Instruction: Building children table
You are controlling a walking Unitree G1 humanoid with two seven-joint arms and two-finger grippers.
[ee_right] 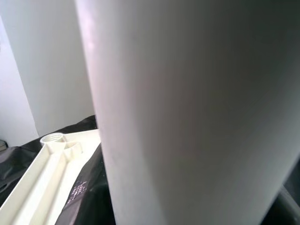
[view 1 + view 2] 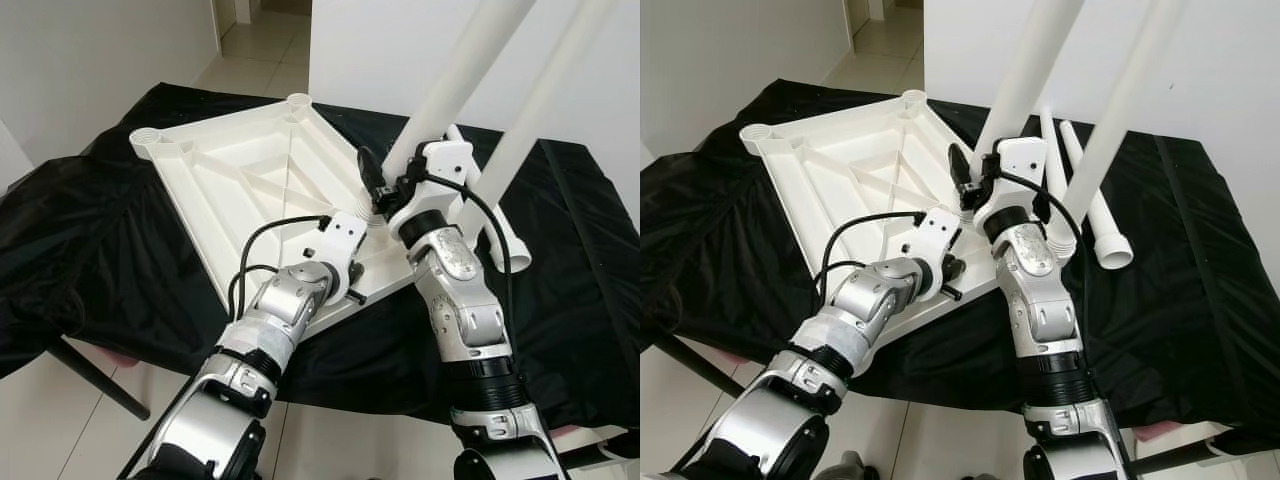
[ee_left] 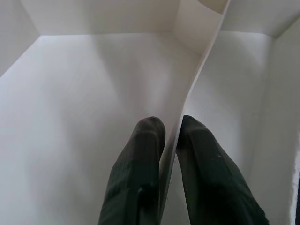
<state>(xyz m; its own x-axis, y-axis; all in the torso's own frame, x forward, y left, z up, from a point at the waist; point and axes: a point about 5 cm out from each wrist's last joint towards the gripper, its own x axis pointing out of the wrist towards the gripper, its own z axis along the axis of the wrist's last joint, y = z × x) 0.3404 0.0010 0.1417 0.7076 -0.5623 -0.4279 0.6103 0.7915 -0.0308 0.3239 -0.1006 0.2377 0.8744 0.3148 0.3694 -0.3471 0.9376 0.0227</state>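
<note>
Nearest the camera, the robot's two silver arms reach forward over the near edge of a table draped in black cloth [image 2: 90, 250]. The left tool [image 3: 169, 140] is clamped on a thin stiffening rib [image 3: 197, 84] inside the upturned white tabletop [image 2: 240, 175], one black finger on either side of the rib, pinning the panel near its closest corner. Just beyond it, the right tool [image 2: 385, 185] sits at the base of an upright white table leg [image 2: 455, 70]; it looks closed around the leg, though the fingers are largely hidden behind the tube, so that is a cautious reading. A second upright leg [image 2: 545, 90] rises close beside it on the right. Farther back, two more legs [image 2: 1090, 215] lie loose on the cloth, beside the tabletop. At the far corners, two empty threaded sockets [image 2: 298, 100] await legs.

Judging from this, the leg in hand is being seated or screwed into its socket. Risks: the thin rib may flex or slip from the left tool, letting the panel turn with the leg; a tilted leg could cross-thread; and the loose legs could roll off if the cloth shifts.
</note>
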